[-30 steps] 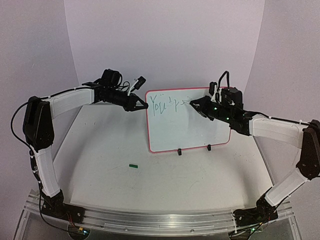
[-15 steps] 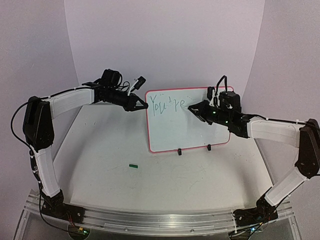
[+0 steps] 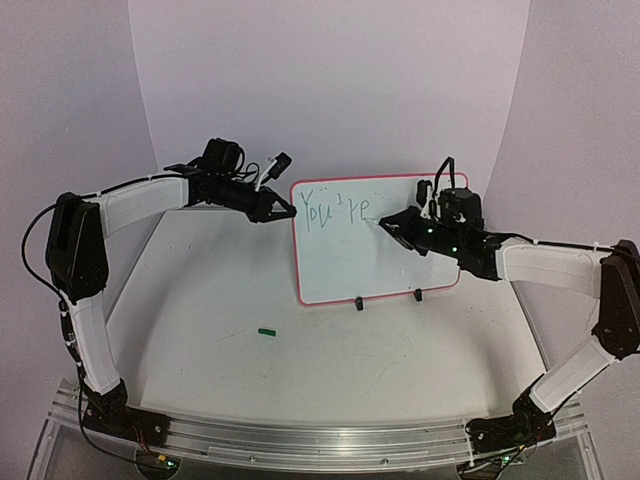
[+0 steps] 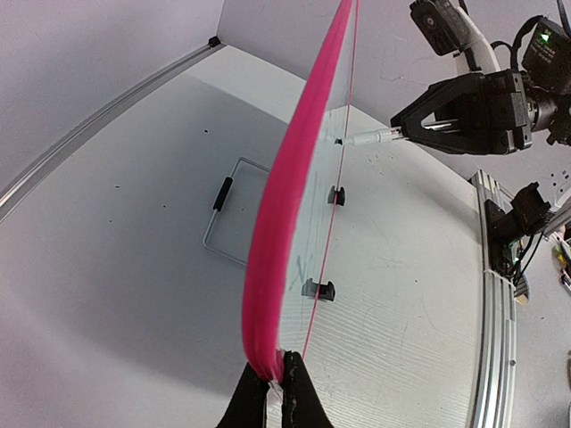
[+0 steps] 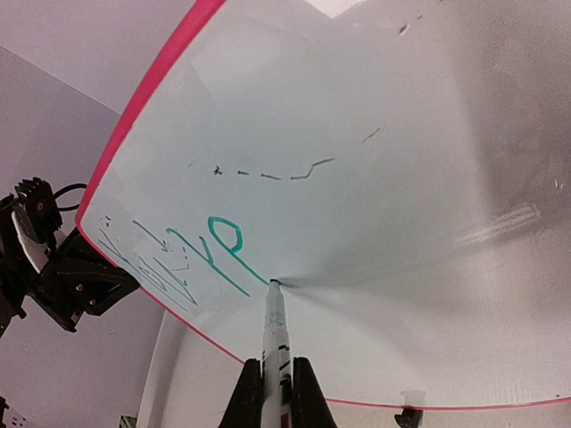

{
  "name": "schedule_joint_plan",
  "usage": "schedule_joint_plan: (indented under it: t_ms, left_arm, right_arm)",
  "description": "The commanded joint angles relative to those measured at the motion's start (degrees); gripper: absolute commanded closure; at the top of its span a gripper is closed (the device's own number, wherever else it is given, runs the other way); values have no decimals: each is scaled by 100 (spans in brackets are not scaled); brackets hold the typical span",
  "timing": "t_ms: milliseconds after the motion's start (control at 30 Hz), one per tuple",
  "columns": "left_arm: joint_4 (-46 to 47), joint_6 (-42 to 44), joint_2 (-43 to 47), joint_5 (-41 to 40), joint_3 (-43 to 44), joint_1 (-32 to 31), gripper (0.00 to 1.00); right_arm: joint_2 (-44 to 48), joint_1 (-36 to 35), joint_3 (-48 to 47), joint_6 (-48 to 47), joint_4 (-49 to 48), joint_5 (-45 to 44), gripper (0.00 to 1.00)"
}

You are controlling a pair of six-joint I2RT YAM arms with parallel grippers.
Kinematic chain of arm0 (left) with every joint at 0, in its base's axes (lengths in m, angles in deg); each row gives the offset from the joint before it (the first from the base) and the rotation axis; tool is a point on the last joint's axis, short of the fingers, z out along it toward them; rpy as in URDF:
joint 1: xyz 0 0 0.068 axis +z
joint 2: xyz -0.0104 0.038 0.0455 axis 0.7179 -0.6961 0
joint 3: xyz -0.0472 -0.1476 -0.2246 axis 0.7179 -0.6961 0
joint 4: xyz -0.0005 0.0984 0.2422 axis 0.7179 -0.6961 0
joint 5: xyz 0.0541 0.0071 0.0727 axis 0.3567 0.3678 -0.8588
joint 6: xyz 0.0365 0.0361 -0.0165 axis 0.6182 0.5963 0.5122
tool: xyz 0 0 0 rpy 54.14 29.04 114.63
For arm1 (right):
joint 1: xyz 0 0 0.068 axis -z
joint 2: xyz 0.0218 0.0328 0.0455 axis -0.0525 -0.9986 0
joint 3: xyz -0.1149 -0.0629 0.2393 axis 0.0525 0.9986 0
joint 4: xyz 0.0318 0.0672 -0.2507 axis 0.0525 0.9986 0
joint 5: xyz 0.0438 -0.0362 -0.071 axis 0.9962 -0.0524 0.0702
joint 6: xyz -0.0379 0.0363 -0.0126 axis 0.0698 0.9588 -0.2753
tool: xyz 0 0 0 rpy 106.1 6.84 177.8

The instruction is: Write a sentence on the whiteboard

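Right gripper (image 5: 277, 374): pressed together on a marker (image 5: 275, 325), which points away from the wrist at the board's face.
Left gripper (image 4: 277, 397): pinching the red frame at the upper left corner of the whiteboard (image 3: 375, 265). I judge it is only steadying the board.
Whiteboard: upright on its two black feet on the far half of the counter (image 3: 200, 300), a little right of the middle, with its face toward the arms.
Sentence (image 3: 335, 211): green letters along the top left of the board. I read roughly "You're", and the rest is not yet written.
Marker tip: touching the board at the lower end of the last letter, the "e".
Direction that matters: the board's long axis runs left to right, and the bare white lies to the right of the tip and below it. My next strokes should travel rightward along the top line.
Nearer arm: the right one, which has the marker on the surface.
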Motion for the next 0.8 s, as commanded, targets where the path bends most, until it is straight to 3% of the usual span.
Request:
schedule_joint_plan:
  t_ms: [0, 400, 767]
  left_arm:
    - [-361, 311, 22, -244, -41, -179, 100]
    - [-446, 361, 23, -255, 34, -176, 100]
    - [-611, 429, 58, -306, 146, -171, 100]
  right_arm:
    - [337, 50, -9, -8, -35, -528, 100]
    - [1105, 46, 99, -528, 88, 107, 100]
    - [1321, 445, 283, -804, 410, 1268, 100]
